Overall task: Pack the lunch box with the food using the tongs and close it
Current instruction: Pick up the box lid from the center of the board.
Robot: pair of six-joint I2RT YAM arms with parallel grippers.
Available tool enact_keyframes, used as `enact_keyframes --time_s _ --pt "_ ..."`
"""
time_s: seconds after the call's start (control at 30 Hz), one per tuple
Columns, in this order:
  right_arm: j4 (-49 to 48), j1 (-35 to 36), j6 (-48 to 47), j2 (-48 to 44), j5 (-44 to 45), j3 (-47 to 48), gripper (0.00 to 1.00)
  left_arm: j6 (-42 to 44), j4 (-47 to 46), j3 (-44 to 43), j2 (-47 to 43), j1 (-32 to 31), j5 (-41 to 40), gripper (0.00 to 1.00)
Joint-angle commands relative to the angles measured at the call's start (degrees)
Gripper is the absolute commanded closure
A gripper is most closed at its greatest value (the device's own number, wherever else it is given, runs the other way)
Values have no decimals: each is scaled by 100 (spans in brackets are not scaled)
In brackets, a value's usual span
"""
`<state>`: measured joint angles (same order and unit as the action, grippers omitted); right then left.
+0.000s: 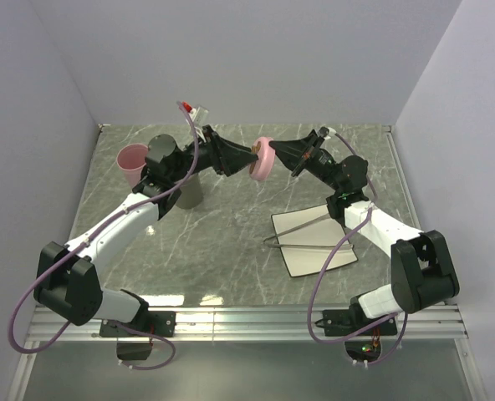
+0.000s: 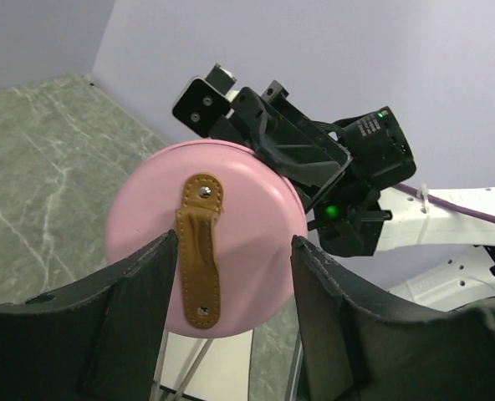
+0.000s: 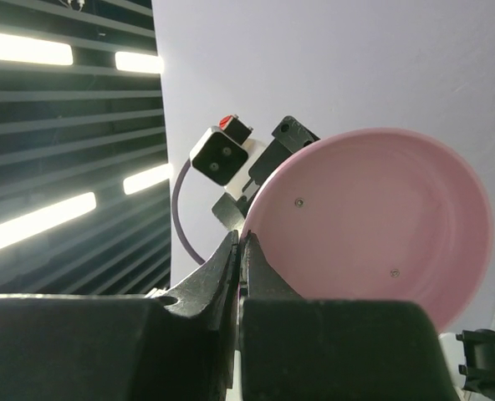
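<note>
Top view: I am watching both arms raised and meeting at upper centre. The right gripper (image 1: pixel 278 154) is pinching the pink lid (image 1: pixel 263 157), which is hanging in the air. The left gripper (image 1: pixel 251 158) is facing it. The tongs (image 1: pixel 283 240) are lying on the white plate (image 1: pixel 314 261), right of centre.

Left wrist: the fingers (image 2: pixel 139 317) are standing released either side of the lid's tan strap (image 2: pixel 199 251), with gaps showing.

Right wrist: the fingers (image 3: pixel 222 276) are clenching on the lid's rim, its hollow side filling the frame's right.

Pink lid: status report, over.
Right gripper shut on rim of pink lid, mid-air. Left gripper open, straddling tan strap. Tongs lying on white plate. Food not in view.
</note>
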<state>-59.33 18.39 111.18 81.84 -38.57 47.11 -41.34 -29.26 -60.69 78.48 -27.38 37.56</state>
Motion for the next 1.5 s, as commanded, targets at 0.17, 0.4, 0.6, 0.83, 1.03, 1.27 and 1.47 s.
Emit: enact_keyframes --time_s 0.17,0.4,0.6,0.83,1.03,1.27,1.47 --pt "-456 103 132 -257 121 -35 100 373 386 -347 18 -5 -364 44" --pt "-579 147 220 -222 156 -62 100 118 8 -260 36 -5 -126 54" --pt "-553 261 282 -177 139 0 100 100 7 -286 89 -48 -135 64" --pt "-518 261 317 -177 121 52 100 241 166 -277 80 -66 -170 98" --pt "-247 218 185 -160 34 61 94 267 306 -277 -34 -31 -91 99" --pt "149 94 -104 -186 -81 52 63 294 500 -268 -333 372 58 99" --pt "799 -54 -770 -186 -291 131 29 653 1330 -470 -579 671 111 100"
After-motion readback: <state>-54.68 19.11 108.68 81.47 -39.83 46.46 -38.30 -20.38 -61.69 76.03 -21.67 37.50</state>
